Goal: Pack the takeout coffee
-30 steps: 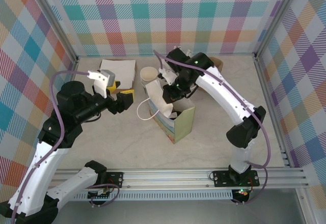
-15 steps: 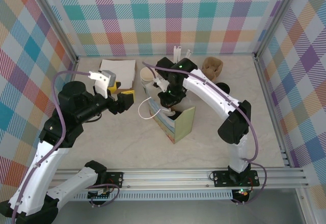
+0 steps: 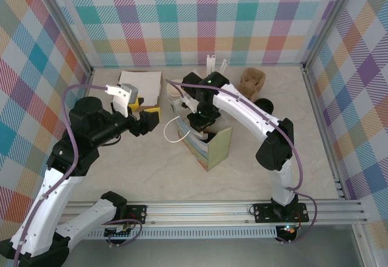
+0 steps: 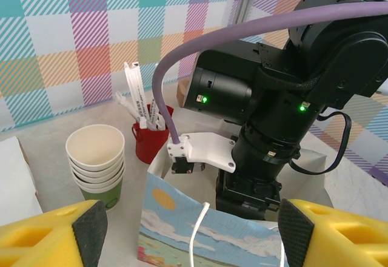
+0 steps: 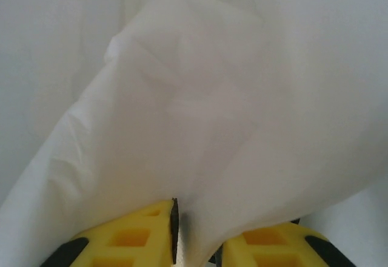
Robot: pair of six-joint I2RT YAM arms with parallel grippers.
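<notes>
A printed paper bag (image 3: 212,147) stands open mid-table. My right gripper (image 3: 203,130) reaches down into it. In the right wrist view its yellow fingers (image 5: 136,236) stand slightly apart, open, with a white paper sheet (image 5: 194,127) passing between them against the bag's white inside. The takeout coffee (image 3: 265,104) shows as a round black lid just right of the right arm, partly hidden by it. My left gripper (image 3: 148,120) hovers left of the bag, open and empty. In the left wrist view it (image 4: 188,230) faces the bag's printed side (image 4: 206,233) between its pads.
A stack of cream-white cups (image 4: 96,158) and a red cup of stirrers (image 4: 150,139) stand behind the bag. A white napkin pile (image 3: 140,84) lies at the back left and a brown paper item (image 3: 253,80) at the back right. Frame posts border the table.
The right arm swung left and lowered into the bag, uncovering the black lid and brown item. Its jaws parted a little. The left arm stayed still.
</notes>
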